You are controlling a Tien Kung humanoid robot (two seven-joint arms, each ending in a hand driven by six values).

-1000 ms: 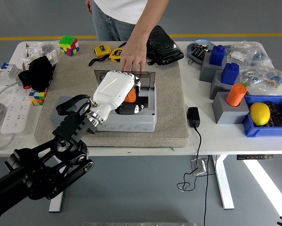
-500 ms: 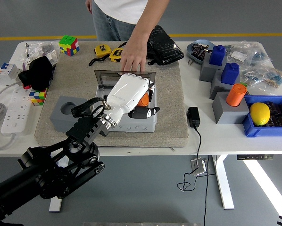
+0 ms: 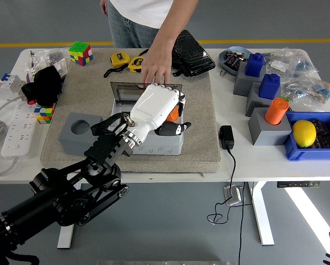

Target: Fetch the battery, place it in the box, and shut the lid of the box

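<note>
Partly hidden, the grey box [image 3: 154,141] on the beige mat [image 3: 198,121] is covered over most of its opening by the left hand [image 3: 156,107], whose white shell blocks the interior from view. Only an orange patch of the battery [image 3: 173,113] is seen between the curled fingers [image 3: 173,130], which are closed around it above the box opening; whether the battery touches the box floor cannot be told. The clear lid [image 3: 126,88] is seen tilted back at the far side, its right part masked by the hand. A person's hand [image 3: 155,66] is laid on the far rim of the box, fingertips down; the arm is cut off at the top edge. The black forearm [image 3: 71,193] is seen rising from the lower left corner. A grey holder [image 3: 79,132] with a round empty socket is seen just left of the box. Of the right arm, only the black fingers are seen, at the lower right corner.
</note>
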